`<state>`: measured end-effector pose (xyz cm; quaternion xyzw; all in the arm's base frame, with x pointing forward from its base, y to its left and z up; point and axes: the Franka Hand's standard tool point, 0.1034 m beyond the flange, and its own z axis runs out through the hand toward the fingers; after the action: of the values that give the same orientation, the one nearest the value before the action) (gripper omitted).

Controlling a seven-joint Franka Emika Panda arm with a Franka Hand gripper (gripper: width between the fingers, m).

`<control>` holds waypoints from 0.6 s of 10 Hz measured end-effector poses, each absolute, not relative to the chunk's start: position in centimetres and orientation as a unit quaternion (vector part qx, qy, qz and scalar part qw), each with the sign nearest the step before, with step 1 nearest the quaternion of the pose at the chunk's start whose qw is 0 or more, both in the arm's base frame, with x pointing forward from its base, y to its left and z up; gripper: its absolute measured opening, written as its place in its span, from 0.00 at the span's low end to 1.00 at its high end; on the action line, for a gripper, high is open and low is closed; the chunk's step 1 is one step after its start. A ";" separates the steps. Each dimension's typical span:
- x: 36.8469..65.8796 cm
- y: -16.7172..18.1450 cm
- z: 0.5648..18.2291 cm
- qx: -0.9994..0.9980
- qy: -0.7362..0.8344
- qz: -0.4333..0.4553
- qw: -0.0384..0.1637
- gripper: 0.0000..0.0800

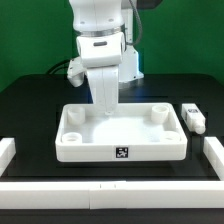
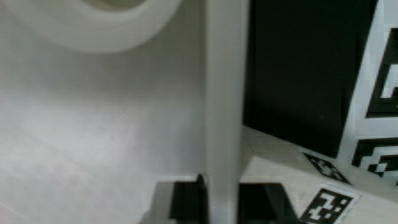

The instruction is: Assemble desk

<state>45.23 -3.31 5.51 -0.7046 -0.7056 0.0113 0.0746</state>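
Past low border wall (image 1: 110,190) along bottom edge: gripper (image 1: 103,111) mid-frame, jaws clamped astride tabletop (image 1: 88,150) far rim. Drag level, slowly, clear of leg (image 1: 193,117) centre-right.

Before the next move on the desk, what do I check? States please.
1. Tabletop lies flat, sockets up: ok.
2. Gripper straddles the rim: ok.
3. Gripper shut on the rim: ok.
4. One leg lies loose beside the tabletop, at the exterior view's right: ok.
5. Other legs located: cannot tell.
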 end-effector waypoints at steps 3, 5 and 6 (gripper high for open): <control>49.2 -1.4 4.7 -0.698 -0.711 -0.001 0.086 0.07; 49.8 -0.7 4.7 -0.701 -0.708 -0.003 0.089 0.07; 49.7 -0.8 4.6 -0.702 -0.707 -0.002 0.090 0.07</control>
<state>49.73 -0.84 4.57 -0.7016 -0.7069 -0.0023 0.0899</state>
